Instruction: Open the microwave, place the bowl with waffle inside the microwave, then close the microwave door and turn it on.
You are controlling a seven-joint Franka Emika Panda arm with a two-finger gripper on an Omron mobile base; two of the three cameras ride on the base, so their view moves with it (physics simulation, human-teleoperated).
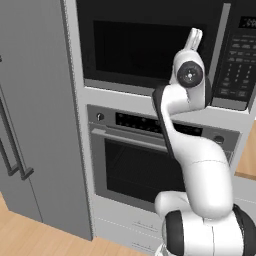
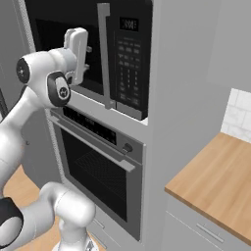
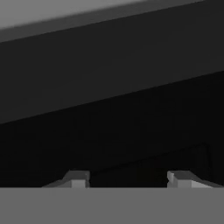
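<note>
At the far left of the left base view stands one tall grey cabinet (image 1: 35, 115) with two dark vertical handles low on its face. Right of it, one column holds two appliances. The upper one is the microwave (image 1: 150, 45), black, with the microwave door (image 1: 135, 47) shut flat against its front and one dark window in it. One long silver bar handle (image 2: 104, 54) runs vertically along the door's right edge, and beside that sits one keypad strip (image 2: 128, 63) with a small lit display above the buttons. Below the microwave is one silver wall oven (image 1: 145, 160), with one horizontal handle and two knobs, one at each end of its control panel.

One white arm rises in front of the oven, and its gripper (image 3: 124, 177) is up at the microwave door, just left of the bar handle in the right base view. In the hand view two finger tips (image 3: 78, 178) stand apart with only the dark door surface beyond them; nothing sits between them, so the fingers are released.

At the far right of the right base view lies one wooden counter (image 2: 220, 181), with one patch of white tile (image 2: 240, 115) behind it.
</note>
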